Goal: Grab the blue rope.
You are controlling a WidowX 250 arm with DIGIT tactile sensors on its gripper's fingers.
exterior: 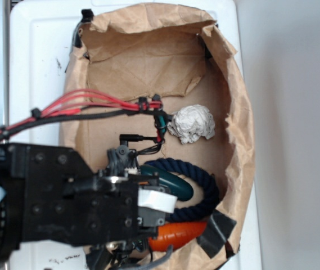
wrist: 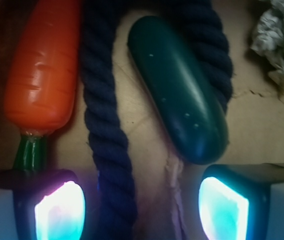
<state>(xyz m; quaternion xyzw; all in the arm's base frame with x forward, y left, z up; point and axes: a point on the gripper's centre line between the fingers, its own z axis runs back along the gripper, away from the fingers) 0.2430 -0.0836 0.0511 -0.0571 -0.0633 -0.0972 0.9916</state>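
Exterior view: my arm comes in from the left over the paper-lined bin (exterior: 235, 101), gripper (exterior: 148, 211) low over the clutter at the near end. The blue rope (exterior: 204, 188) loops around the far side of the green oval object (exterior: 174, 183), with the carrot (exterior: 176, 235) just beyond the lower run of the rope. Crumpled white paper (exterior: 192, 124) sits well apart, ahead of the fingers. From here I can't tell how wide the jaws stand; the wrist body blocks them. Wrist view: the fingers (wrist: 59, 212) are spread wide and gripping nothing, both pads lit, one bottom left, the other bottom right. The blue rope (wrist: 104, 135) runs straight down between them, much nearer the left pad than the right. The carrot (wrist: 42, 70) lies outside the left pad, just beside the rope, with its green stem (wrist: 30, 152) right above that pad. The green oval object (wrist: 179, 90) points at the right pad, its tip close above it. My read: the rope is soft, light twisted strand, squashes under the pads, grippy not slippery, nothing fragile. It's limp, so the loop will likely drag when lifted and may nudge the oval object. Best hold looks like the straight run already between the pads, closing across the strand. Risk: the left pad catching the carrot stem.
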